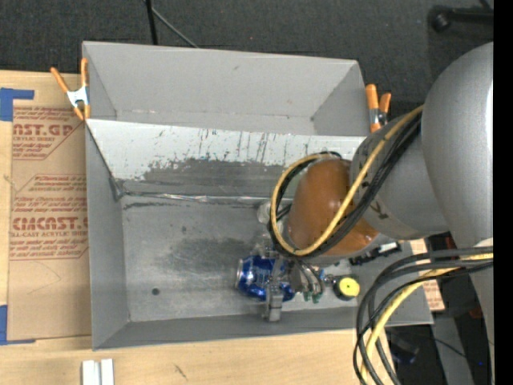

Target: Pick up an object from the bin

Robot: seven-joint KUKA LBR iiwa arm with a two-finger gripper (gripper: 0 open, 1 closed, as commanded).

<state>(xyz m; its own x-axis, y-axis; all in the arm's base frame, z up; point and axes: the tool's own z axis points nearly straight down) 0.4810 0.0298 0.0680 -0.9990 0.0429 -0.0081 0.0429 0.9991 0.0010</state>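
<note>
My gripper (pixel 276 297) is low over the bin's front middle, under the arm's orange cover. Right against its left side lies a shiny blue crumpled thing (pixel 253 277), like a small foil pack or can, on the bin floor. Whether the blue thing is actually in the gripper's grasp cannot be made out. Just to the right of the gripper sits a small green piece (pixel 313 293), and further right a little yellow round thing (pixel 347 287).
A dark flat thing with a white label (pixel 373 252) lies by the right wall, partly under the arm. The arm and its looping cables cover the bin's right side. The front wall runs close below the gripper.
</note>
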